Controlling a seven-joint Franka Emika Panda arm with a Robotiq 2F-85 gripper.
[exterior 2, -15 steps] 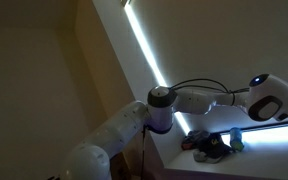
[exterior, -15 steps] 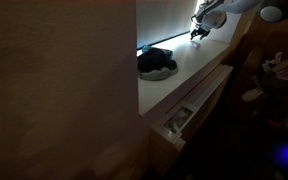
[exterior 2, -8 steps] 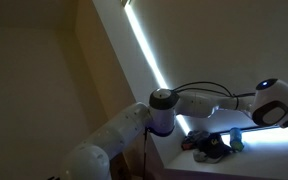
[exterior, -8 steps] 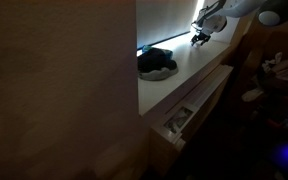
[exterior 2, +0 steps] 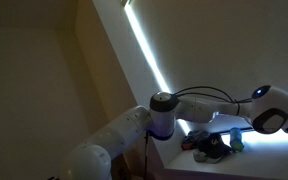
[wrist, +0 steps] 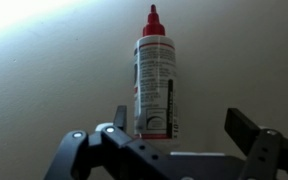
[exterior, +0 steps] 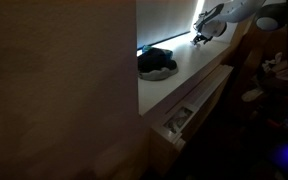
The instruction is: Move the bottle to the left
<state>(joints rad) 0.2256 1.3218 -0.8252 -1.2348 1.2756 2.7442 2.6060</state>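
two dark fingers of the gripper stand wide apart in the wrist view, released and holding nothing, with the bottle in the gap between them: white body, printed label, red pointed cap. it sits nearer one finger than the other and neither seems to touch it. whether it stands or lies on the pale surface i cannot tell from this angle. this looks like the lining-up step before the grasp. the next move probably calls for centring the jaws on the body, closing gently below the cap, then carrying it leftward. the bottle looks light and narrow, so an off-centre pinch could tip it. in an exterior view the arm reaches to the far end of a pale counter, well apart from a dark heap, with a radiator below. the room is dim, lit by a bright strip.
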